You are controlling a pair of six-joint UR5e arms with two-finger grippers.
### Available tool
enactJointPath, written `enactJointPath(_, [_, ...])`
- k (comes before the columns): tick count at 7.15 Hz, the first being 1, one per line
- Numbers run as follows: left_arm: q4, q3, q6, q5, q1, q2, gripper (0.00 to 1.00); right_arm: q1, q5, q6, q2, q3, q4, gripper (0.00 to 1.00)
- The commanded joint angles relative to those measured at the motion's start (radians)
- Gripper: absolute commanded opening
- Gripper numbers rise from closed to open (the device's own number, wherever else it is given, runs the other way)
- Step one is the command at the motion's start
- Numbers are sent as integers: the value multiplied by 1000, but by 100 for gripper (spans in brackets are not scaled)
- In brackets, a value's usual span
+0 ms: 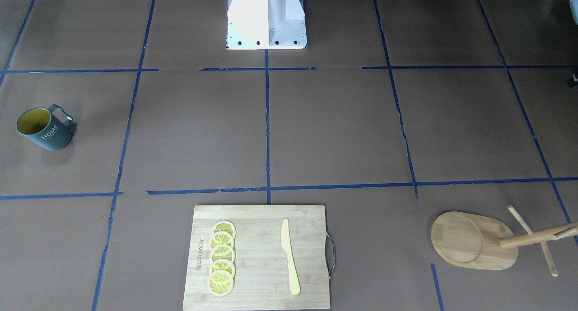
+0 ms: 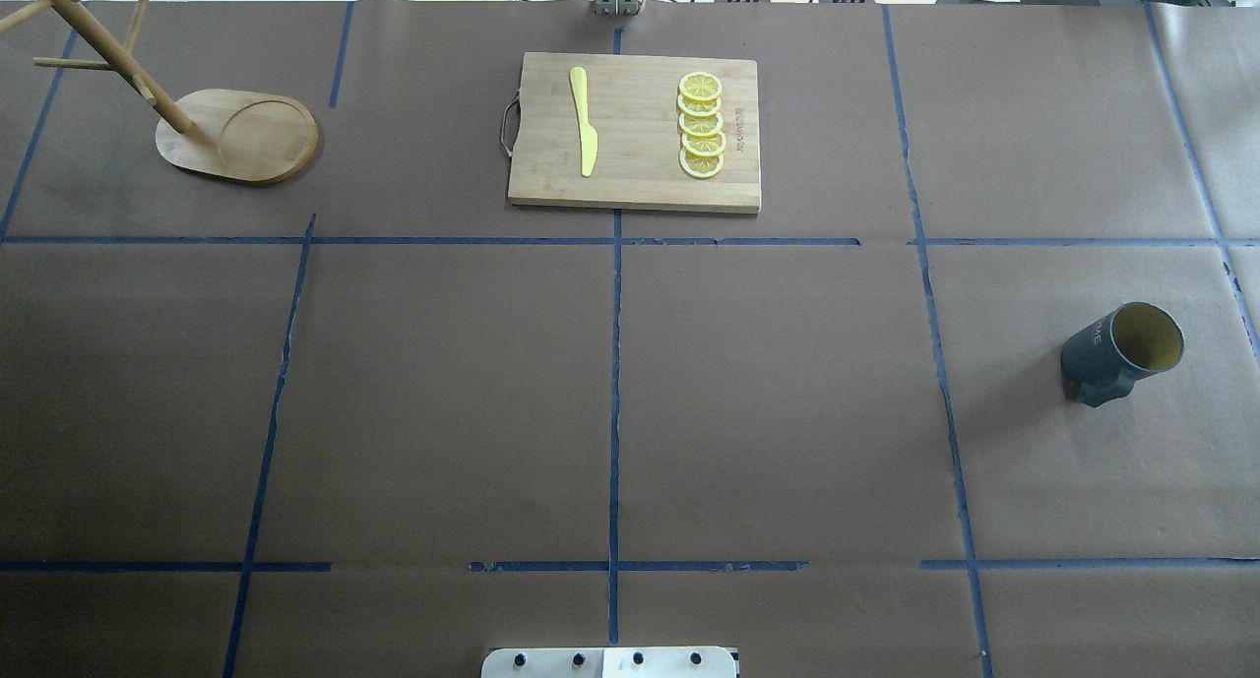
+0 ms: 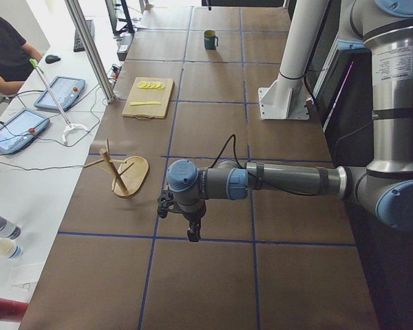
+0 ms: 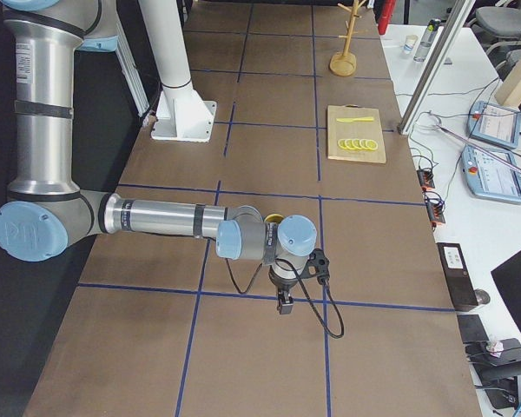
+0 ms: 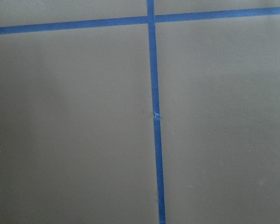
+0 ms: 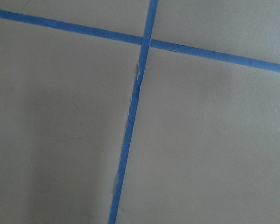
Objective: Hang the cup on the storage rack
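The dark blue-grey cup (image 1: 45, 129) with "HOME" lettering stands upright far on the robot's right side, also in the overhead view (image 2: 1122, 353). The wooden storage rack (image 1: 474, 241) stands upright at the far left corner, its oval base (image 2: 236, 137) and pegs bare. No gripper shows in the overhead or front views. The left gripper (image 3: 193, 234) hangs over the table in the exterior left view, well short of the rack (image 3: 127, 175). The right gripper (image 4: 284, 304) hangs well above the table just in front of the cup. I cannot tell whether either is open or shut.
A bamboo cutting board (image 2: 635, 132) with several lemon slices (image 2: 701, 125) and a yellow knife (image 2: 584, 122) lies at the far middle. The robot's white base (image 1: 266, 17) stands at the near edge. Both wrist views show only brown paper and blue tape (image 5: 155, 116).
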Motion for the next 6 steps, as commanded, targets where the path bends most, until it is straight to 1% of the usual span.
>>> enactJointPath(1, [24,-59,-5,-2,4,-1,100,0,2,1,0,-1,0,100])
enactJointPath(6, [22,-58,-3,9,4,5,100,0,5,1,0,2,0,100])
